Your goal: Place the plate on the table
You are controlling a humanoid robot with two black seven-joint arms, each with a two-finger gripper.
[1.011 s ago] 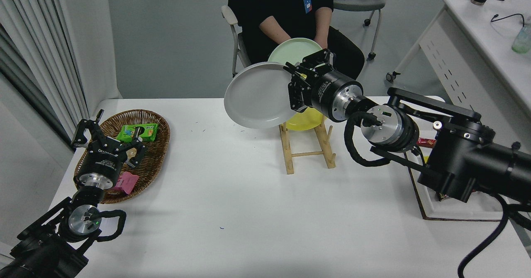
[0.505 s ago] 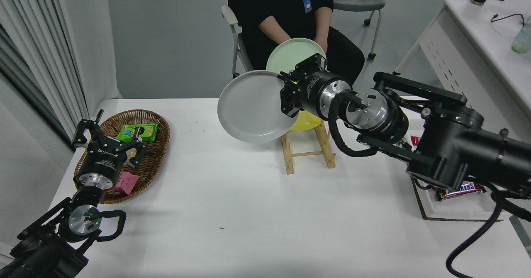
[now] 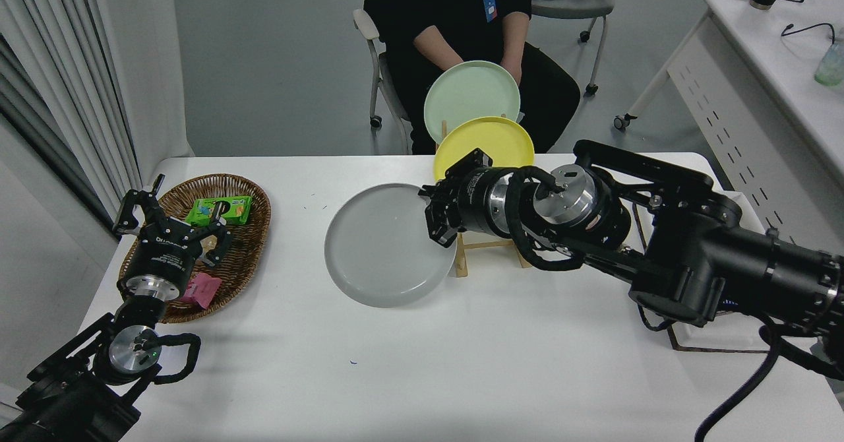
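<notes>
The light grey plate (image 3: pixel 382 247) hangs low over the white table (image 3: pixel 369 363), left of the wooden rack, tilted a little toward the camera. My right gripper (image 3: pixel 440 223) is shut on its right rim, its arm reaching in from the right edge. I cannot tell whether the plate touches the tabletop. My left gripper (image 3: pixel 173 221) stays parked at the lower left over the basket, fingers spread open and holding nothing.
A wooden rack (image 3: pixel 489 247) behind the right wrist holds a yellow plate (image 3: pixel 484 144) and a mint green plate (image 3: pixel 469 92). A wicker basket (image 3: pixel 247 231) with snack packs stands at the left. A person sits at the far side. A tray (image 3: pixel 686 343) lies at the right.
The right arm has carried the grey plate down and to the left, from in front of the rack to just above the table. The yellow plate now mostly shows. The left arm is unmoved.
</notes>
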